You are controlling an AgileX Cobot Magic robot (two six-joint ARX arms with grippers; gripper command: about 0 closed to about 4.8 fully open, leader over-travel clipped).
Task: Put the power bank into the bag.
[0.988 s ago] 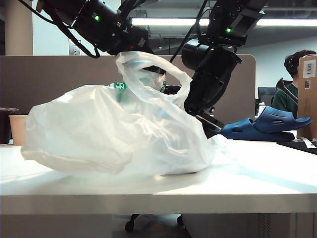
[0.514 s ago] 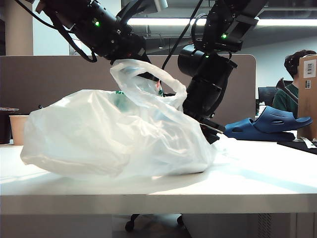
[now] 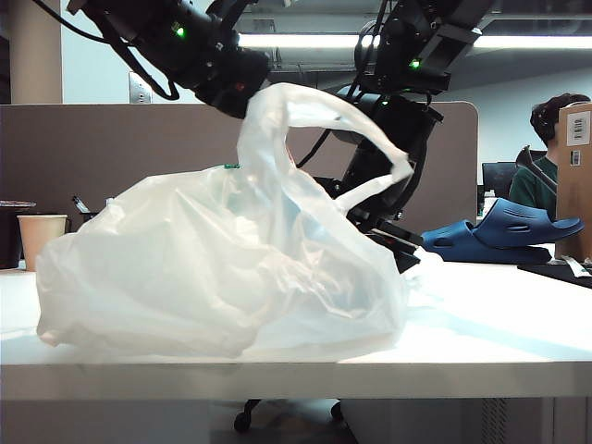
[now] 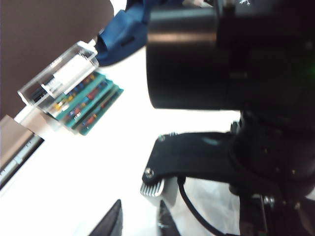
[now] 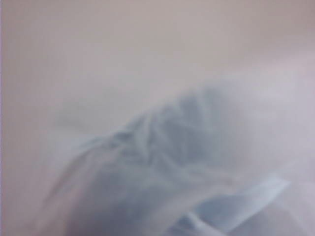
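Note:
The bag (image 3: 213, 268), thin translucent white plastic, sits puffed up on the white table (image 3: 499, 324). One loop handle (image 3: 319, 104) stands tall above it. My left gripper (image 3: 248, 96) is at the top of that loop. In the left wrist view my left gripper (image 4: 139, 220) shows two dark fingertips (image 4: 112, 222) apart, with only white between them, above the bag (image 4: 214, 204). My right gripper (image 3: 393, 242) reaches down behind the bag's right side and is partly covered by it. Bag film (image 5: 157, 147) fills the right wrist view, hiding the jaws. The power bank is hidden.
Dark blue sandals (image 3: 499, 231) lie at the back right of the table, and a paper cup (image 3: 42, 236) stands at the far left. Green circuit boards with a clear case (image 4: 78, 98) lie beyond the bag. A seated person (image 3: 546, 157) and a cardboard box (image 3: 575, 166) are at the right.
The bag's loop handle has risen and stretched taller, and the bag's body has puffed up. The right arm has stayed low behind the bag's right side.

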